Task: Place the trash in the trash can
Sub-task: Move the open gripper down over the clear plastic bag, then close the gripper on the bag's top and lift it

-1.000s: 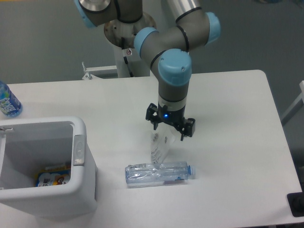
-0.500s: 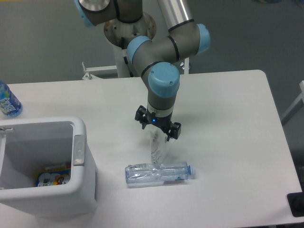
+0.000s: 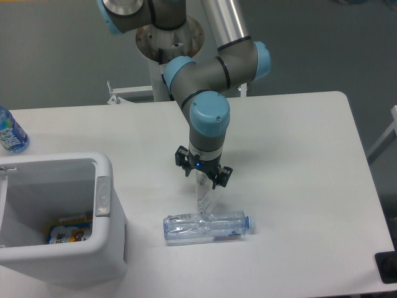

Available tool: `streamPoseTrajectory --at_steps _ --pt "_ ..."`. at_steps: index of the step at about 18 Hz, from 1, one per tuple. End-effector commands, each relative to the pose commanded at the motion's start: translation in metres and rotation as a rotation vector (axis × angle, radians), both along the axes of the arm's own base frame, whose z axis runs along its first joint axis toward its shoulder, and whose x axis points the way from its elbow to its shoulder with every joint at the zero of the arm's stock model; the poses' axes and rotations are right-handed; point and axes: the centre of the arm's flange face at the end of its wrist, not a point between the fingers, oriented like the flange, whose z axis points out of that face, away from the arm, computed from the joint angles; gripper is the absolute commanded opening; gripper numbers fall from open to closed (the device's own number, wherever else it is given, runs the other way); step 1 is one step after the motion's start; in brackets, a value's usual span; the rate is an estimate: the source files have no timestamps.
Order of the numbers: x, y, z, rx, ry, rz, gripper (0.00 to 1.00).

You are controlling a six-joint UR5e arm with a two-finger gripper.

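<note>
White table (image 3: pixel 298 155) on a grey floor, arm mounted at the far edge. Arm reaches down over the table middle, wrist vertical, gripper (image 3: pixel 203 178) pointing straight down with a blue light lit on its body. Fingers open above the top edge of the film wrapper (image 3: pixel 203 195). Wrapper lies on the table below the gripper, long axis roughly toward the camera, its closer end near or touching the clear bottle (image 3: pixel 209 226); cannot tell which.

Clear bottle lies on its side on the table just below the gripper toward the camera, long axis left-right, blue cap pointing right, crumpled body to the left.

Trash can (image 3: pixel 59 217) sits well left of the gripper and nearer the camera, open top, grey oval button on its right wall facing the gripper. Colourful packaging (image 3: pixel 69 228) lies inside on the bin floor. Blue-label bottle (image 3: pixel 10 133) stands far left at the frame edge, beyond the bin.

Tabletop between gripper and bin holds no objects. Dark object (image 3: pixel 388 267) at the lower right corner, partly cut off.
</note>
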Motion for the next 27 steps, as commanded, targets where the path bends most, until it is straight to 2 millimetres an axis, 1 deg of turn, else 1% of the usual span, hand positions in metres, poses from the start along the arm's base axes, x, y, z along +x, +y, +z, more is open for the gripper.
streamPoseTrajectory --at_steps 3,5,7,10,12,15,17,18,20,22,27 --pt "-0.001 -0.002 0.0 -0.02 0.016 -0.004 0.09" --pt "-0.001 -0.003 0.0 -0.025 0.016 -0.006 0.0" --pt "-0.001 -0.004 0.002 -0.028 0.018 -0.015 0.0" --pt "-0.002 -0.008 0.004 -0.036 0.024 -0.102 0.0" --pt "-0.005 -0.018 0.015 -0.043 0.019 -0.14 0.0" --pt "-0.019 -0.039 0.048 -0.03 0.029 -0.2 0.0" --pt "-0.028 -0.05 0.084 0.037 0.07 -0.178 0.0" --pt "-0.031 -0.05 0.101 0.103 0.072 -0.167 0.0" --pt "-0.043 -0.052 0.132 0.229 0.064 -0.124 0.0" --pt "-0.05 -0.054 0.158 0.312 0.066 -0.057 0.0" --pt "-0.067 -0.044 0.224 0.489 0.049 0.126 0.0"
